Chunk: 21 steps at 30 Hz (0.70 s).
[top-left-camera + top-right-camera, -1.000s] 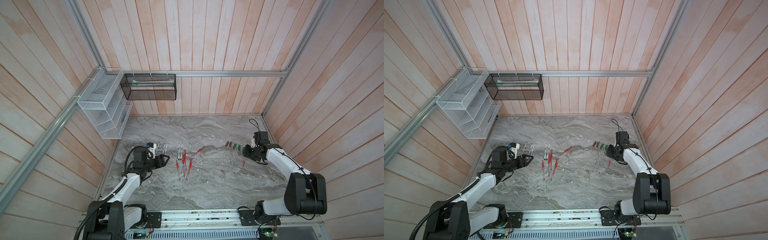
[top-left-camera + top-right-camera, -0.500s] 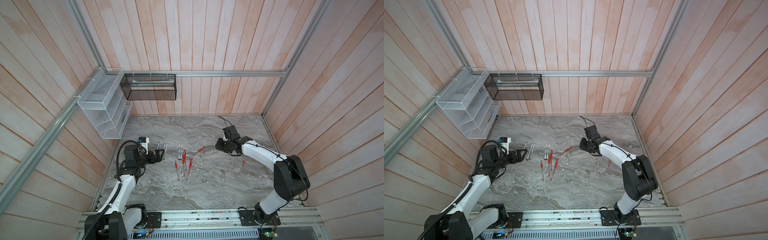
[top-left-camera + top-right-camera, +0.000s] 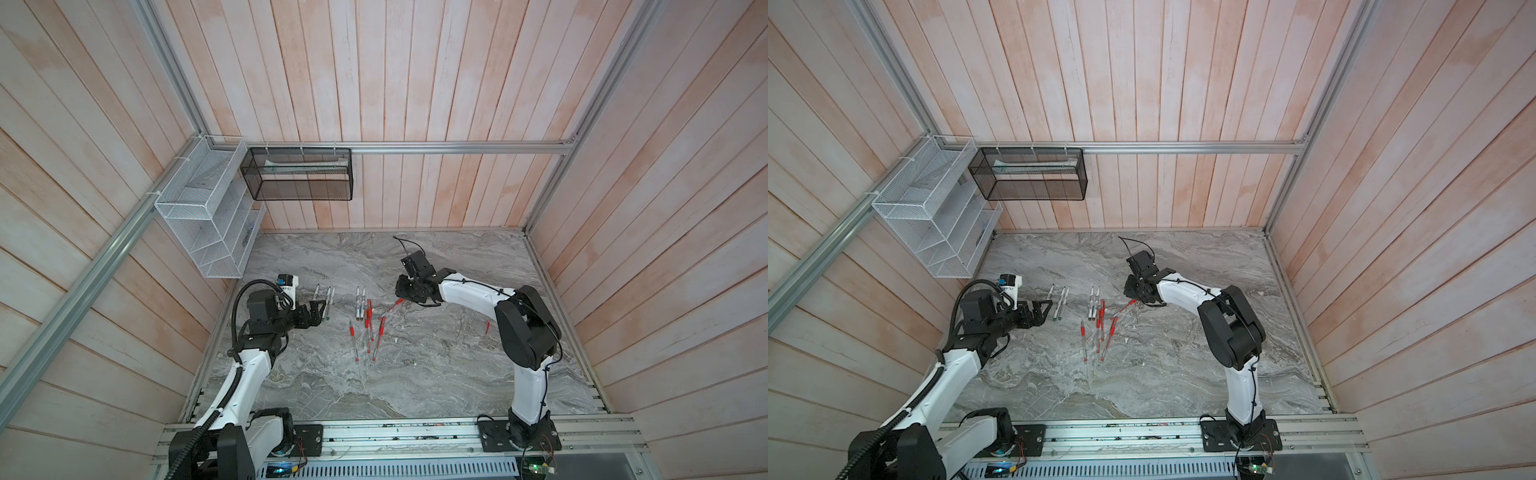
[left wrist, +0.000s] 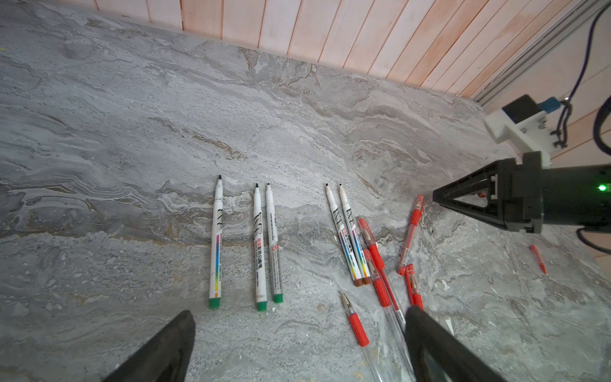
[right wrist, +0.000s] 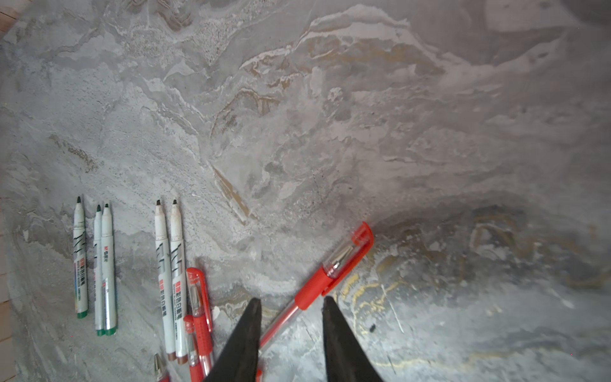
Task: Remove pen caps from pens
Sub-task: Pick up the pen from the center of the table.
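While the left gripper [image 4: 301,312] stands wide open with white markers [image 4: 259,244] just beyond its fingers, the right gripper [image 5: 291,298] straddles a capped red pen [image 5: 314,287], fingers parted, not clamping.

- Both top views hang high above the near edge of the bench [image 3: 415,374] and look steeply down from afar. They share nearly the same whole scene: bench, both arms, back wall.
- The left wrist view sits low and close, facing across the bench toward the back wall.
- The right wrist view looks almost straight down, closer still.
- Both wrist views share the white markers [image 4: 273,244] and red pens [image 4: 377,261].
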Each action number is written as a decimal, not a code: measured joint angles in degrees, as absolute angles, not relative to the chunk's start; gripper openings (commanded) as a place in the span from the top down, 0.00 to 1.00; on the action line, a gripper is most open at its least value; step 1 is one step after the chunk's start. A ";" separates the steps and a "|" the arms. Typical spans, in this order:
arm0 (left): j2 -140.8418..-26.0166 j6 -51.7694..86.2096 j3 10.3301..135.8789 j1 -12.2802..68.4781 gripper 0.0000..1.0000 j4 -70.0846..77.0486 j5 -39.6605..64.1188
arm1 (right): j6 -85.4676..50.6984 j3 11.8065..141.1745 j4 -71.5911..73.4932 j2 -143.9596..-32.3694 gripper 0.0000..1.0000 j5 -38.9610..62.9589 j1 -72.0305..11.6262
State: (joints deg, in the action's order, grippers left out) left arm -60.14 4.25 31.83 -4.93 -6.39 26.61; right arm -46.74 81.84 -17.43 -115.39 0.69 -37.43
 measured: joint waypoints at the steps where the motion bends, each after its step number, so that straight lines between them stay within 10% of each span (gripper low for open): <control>1: -60.14 4.05 31.86 -4.93 0.00 -6.55 26.48 | -46.78 82.41 -17.56 -116.14 0.67 0.73 -37.54; 21: -59.86 2.74 32.45 -4.69 0.00 -6.70 24.99 | -44.05 87.72 -24.47 -122.23 0.73 -3.42 -38.54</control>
